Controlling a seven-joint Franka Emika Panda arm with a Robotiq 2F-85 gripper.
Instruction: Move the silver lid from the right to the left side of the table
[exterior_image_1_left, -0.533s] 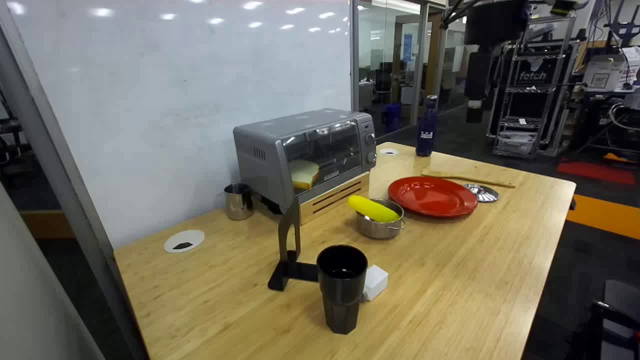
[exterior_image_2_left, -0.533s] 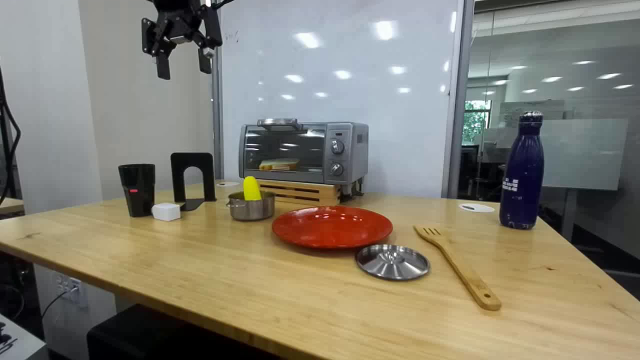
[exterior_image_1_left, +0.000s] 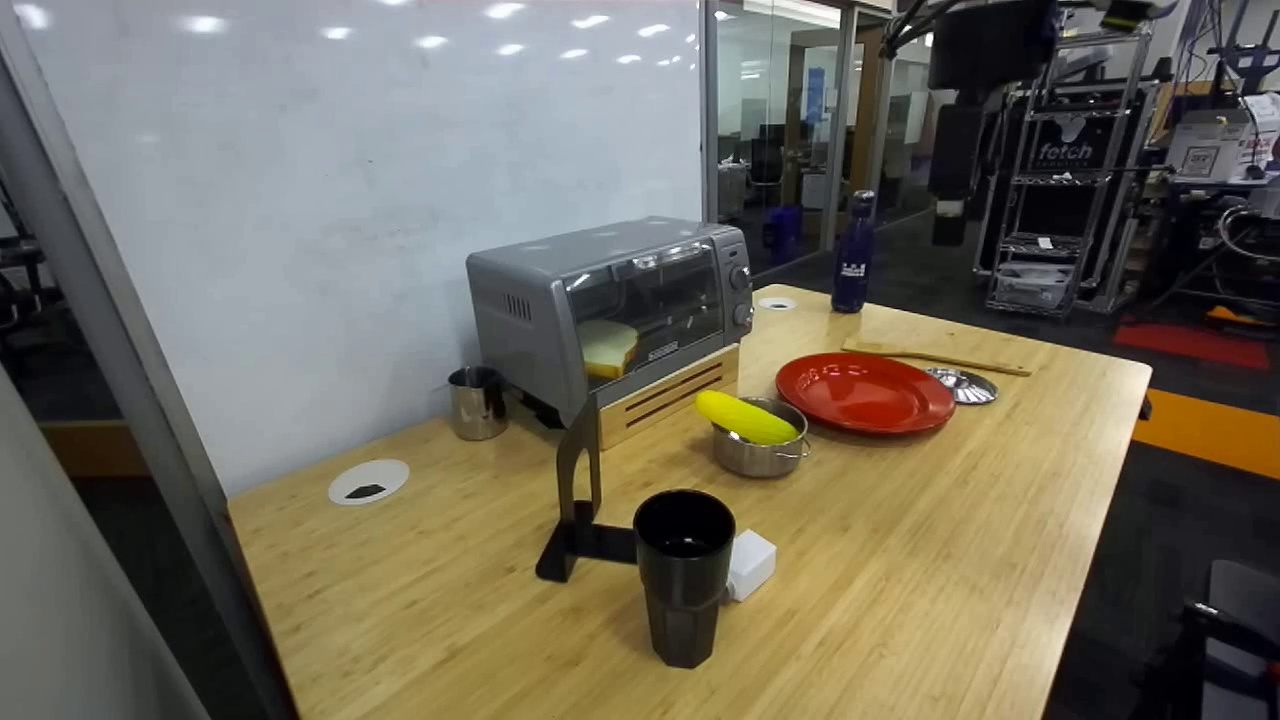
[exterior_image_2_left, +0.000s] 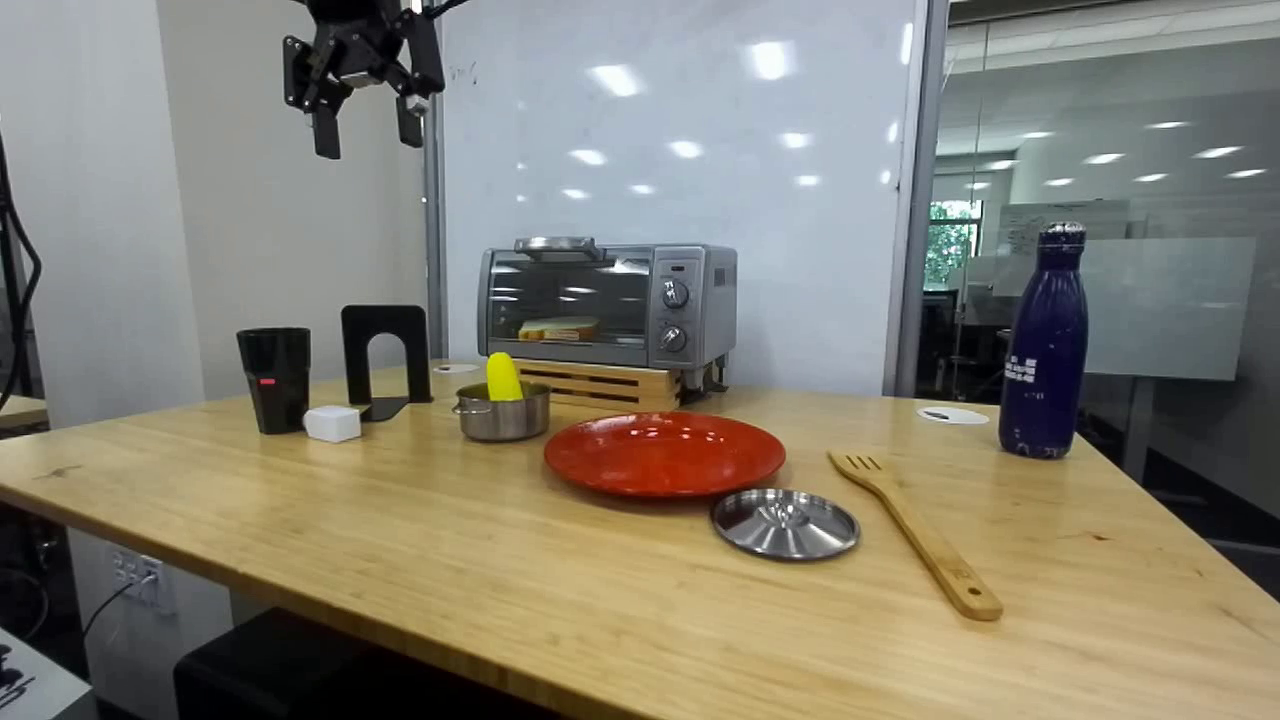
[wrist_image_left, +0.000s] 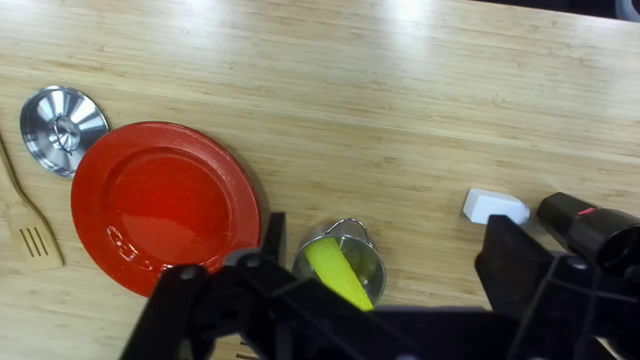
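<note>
Arm (exterior_image_1_left: 985, 45): enters from the top edge in both exterior views, only its lowest part in frame.
Gripper (exterior_image_2_left: 368, 133): hangs high over the table (exterior_image_2_left: 450, 540), pointing down, well apart from the things standing there.
Fingers (exterior_image_2_left: 325, 135): spread wide, holding nothing.
Side-on: in an exterior view the gripper shows edge-on at the upper right, so its spread cannot be read there.
Wrist view: the fingers, blurred, come up from the bottom with a broad gap between; the pot (wrist_image_left: 362, 260) shows in that gap, one fingertip beside the plate (wrist_image_left: 170, 195), the other overlapping the block (wrist_image_left: 492, 205).
Lid (exterior_image_2_left: 786, 524): flat on the table, handle up, on the right side in an exterior view, between plate and spatula (exterior_image_2_left: 935, 548); from above, the plate's rim overlaps its edge, though whether they touch cannot be told.
Pot: just beside the plate, a yellow fruit (exterior_image_2_left: 503, 380) tilted in it and rising past the rim.
Cup (exterior_image_2_left: 280, 385): upright, just beside the block.
</note>
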